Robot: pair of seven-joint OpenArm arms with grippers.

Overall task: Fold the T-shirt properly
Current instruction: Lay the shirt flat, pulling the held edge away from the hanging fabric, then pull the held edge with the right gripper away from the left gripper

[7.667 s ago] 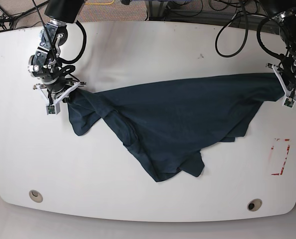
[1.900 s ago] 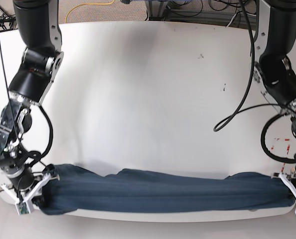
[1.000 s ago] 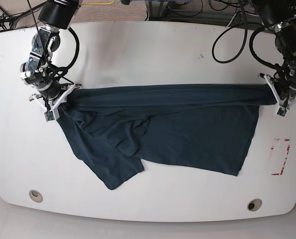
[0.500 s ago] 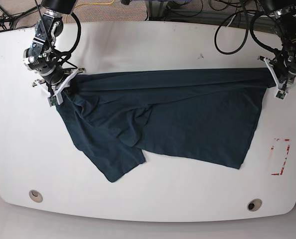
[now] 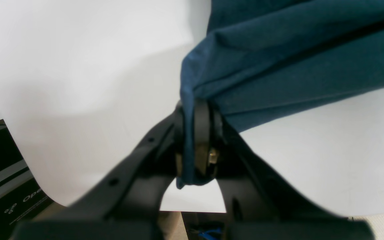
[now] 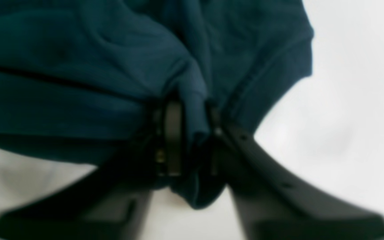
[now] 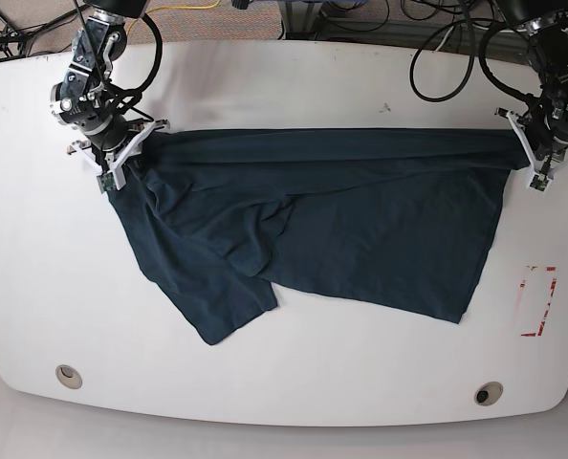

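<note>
1. Navy-teal cloth covers the middle of the white counter (image 7: 294,86): the T-shirt (image 7: 341,215) lies spread out, its far edge pulled into a fairly straight line between the two arms.
2. Left claw (image 5: 197,140) is clenched on a bunched corner of that edge, with cloth pinched between its pads and poking out below them.
3. Right claw (image 6: 188,140) has cloth between its pads at the other corner; the view is blurred, so I cannot tell whether it grips or is letting go.
4. Progress, as I judge it: only the spreading-out is partly done. The near part is uneven, with a rumpled flap lying diagonally and wrinkles toward the right arm's side.
5. Left to do: flatten it, tuck in the sleeves, and make every fold.
</note>
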